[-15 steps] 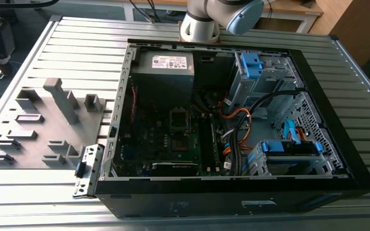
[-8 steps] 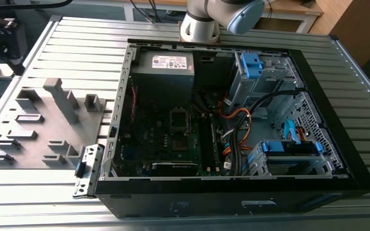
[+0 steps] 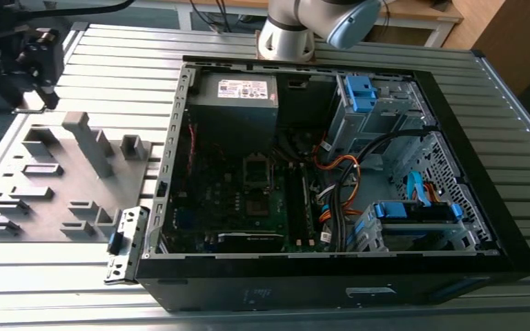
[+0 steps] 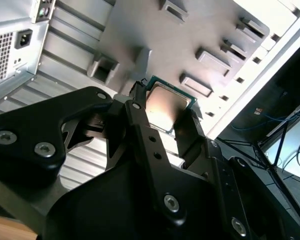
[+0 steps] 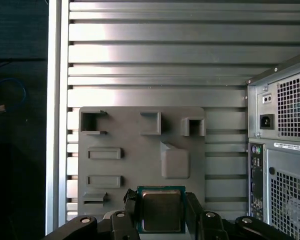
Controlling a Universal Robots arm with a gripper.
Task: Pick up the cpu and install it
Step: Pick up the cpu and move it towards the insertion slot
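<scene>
Ribbed aluminium table [image 5: 165, 50] forms the background beyond the gripper, slats running crosswise. One side ends at a rail with dark floor past it.

Item 1, computer case [image 3: 339, 283]: it lies open on the table in the exterior view. In the first wrist view it stands off to one side of the gripper and is cut by the frame edge. The part seen there is a rear panel with vent grilles and a power socket.

Item 2, grey fixture plate [image 5: 140, 150]: it lies flat on the table just beyond the fingertips and carries raised blocks and shallow pockets. Its nearest edge is hidden behind the gripper body.

Item 3, arm [image 3: 288, 34]: its base stands behind the case, and its upper part is cut off by the frame.

Item 4, gripper [image 5: 161, 214]: black, with both fingers closed against two opposite edges of the cpu [image 5: 161, 209].

Item 5, cpu: held between the fingertips, over the plate's near end. It is a thin square with a silver-grey metal lid and a green border. The fingers cover its side edges and its lower edge is just inside the frame. In the second wrist view the lid [image 4: 165, 106] shows a warm reflection. The cpu is well clear of the plate.
</scene>
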